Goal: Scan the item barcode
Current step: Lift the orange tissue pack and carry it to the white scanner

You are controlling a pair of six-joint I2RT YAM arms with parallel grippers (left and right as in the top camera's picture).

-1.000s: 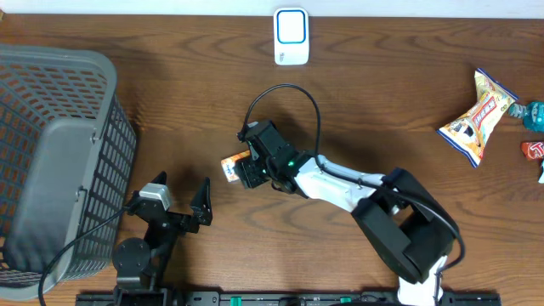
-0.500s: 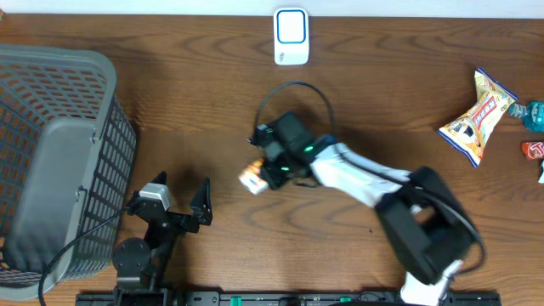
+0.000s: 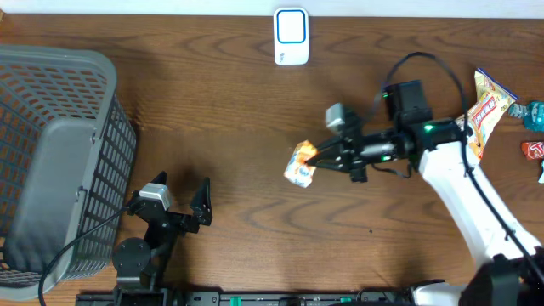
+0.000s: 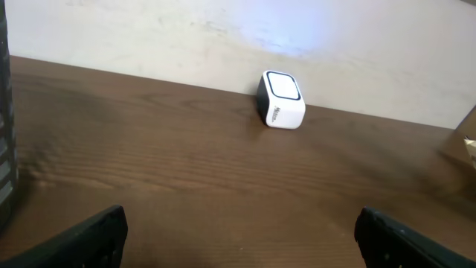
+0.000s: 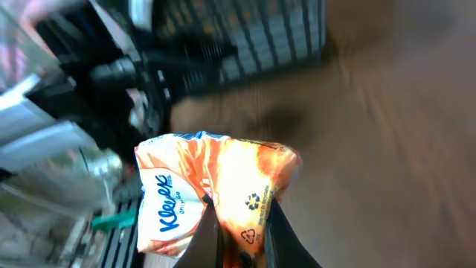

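**Holding a tissue pack in front of the scanner: bench contents, largest first**

1. Bench [image 3: 212, 110]. Dark brown wood grain, carrying everything listed. A pale wall runs along its far edge, directly behind the scanner.
2. Basket [image 3: 51, 161]. Grey plastic mesh with a solid grey floor, far to the left of the scanner and nearer the robot.
3. Right arm [image 3: 450, 170]. White and black links with a looped black cable. It reaches in from the scanner's right, wrist turned toward the middle of the bench.
4. Left arm [image 3: 136, 255]. Black, folded low, to the scanner's left and close to the robot's edge, just beside the basket.
5. Snack bag [image 3: 480, 115]. Yellow and white crinkled packet, well to the scanner's right, lying next to the right arm's wrist.
6. Left pincer [image 3: 181, 189]. Fingers spread wide apart with nothing between them. Its wrist view looks straight across bare wood at the scanner.
7. Right pincer [image 3: 316, 157]. Clamped on one end of the tissue pack.
8. Tissue pack [image 3: 300, 163]. Orange and white soft wrapper with blue Kleenex lettering and a recycling mark. It sits almost straight in front of the scanner, toward the robot and well apart from it.
9. Scanner [image 3: 291, 36]. Small white block with a blue-edged window, at the far edge.
10. Teal item [image 3: 534, 115] and red item [image 3: 534, 150]. Both are far right of the scanner, cut off by the frame edge and too small to identify.
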